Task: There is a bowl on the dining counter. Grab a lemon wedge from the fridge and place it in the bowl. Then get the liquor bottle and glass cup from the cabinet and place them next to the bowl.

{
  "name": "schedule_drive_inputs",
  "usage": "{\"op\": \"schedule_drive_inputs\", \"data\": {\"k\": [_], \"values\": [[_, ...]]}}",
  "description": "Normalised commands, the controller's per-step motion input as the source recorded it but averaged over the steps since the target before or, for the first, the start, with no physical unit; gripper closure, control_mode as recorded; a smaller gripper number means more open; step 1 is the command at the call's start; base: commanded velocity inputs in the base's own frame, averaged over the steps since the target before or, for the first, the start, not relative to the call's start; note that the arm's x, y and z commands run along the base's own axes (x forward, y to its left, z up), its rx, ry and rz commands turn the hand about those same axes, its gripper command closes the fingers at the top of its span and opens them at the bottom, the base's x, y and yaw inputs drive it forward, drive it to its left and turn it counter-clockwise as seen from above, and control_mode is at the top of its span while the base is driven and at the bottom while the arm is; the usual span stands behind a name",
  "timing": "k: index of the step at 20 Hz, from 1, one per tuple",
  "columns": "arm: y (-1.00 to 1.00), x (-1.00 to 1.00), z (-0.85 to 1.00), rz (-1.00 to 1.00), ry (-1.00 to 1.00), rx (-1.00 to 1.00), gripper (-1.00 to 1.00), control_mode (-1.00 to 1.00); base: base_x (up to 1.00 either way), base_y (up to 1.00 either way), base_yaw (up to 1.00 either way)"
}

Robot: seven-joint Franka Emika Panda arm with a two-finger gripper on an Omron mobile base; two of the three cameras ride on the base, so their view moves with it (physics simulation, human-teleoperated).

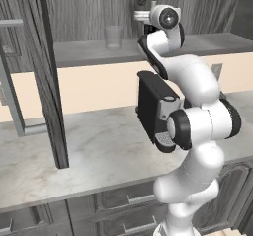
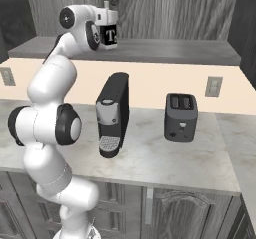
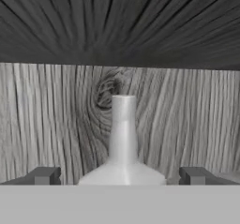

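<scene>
The liquor bottle [image 2: 109, 35], pale with a black label, stands on the shelf [image 2: 165, 50] of the open wall cabinet. In the hand view its pale neck [image 3: 123, 124] rises straight ahead, and its shoulder sits between my fingertips [image 3: 44, 175]. My gripper [image 3: 121, 176] is open, one finger on each side of the bottle at shoulder height, with clear gaps to the glass. From the right base view the gripper [image 2: 107, 18] is just above the label. The glass cup [image 1: 113, 36] stands upright on the same shelf [image 1: 89, 52], to the left of my hand [image 1: 143, 18].
The cabinet door [image 1: 47, 72] hangs open at the left, above the counter [image 1: 99, 151]. Below the shelf stand a black coffee machine [image 2: 112, 115] and a dark toaster [image 2: 181, 117]. The cabinet's back wall [image 3: 56, 124] is close behind the bottle.
</scene>
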Motion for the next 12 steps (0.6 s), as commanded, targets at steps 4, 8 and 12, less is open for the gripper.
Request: {"op": "schedule_drive_inputs", "data": {"k": [4, 8, 12], "values": [[0.00, 0.37, 0.00, 0.00, 0.00, 0.00, -1.00, -1.00, 0.00, 0.00, 0.00], [0.00, 0.33, 0.01, 0.00, 0.00, 0.00, -1.00, -1.00, 0.00, 0.00, 0.00], [-0.01, 0.35, 0.03, 0.00, 0.00, 0.00, -1.00, -1.00, 0.00, 0.00, 0.00]]}}
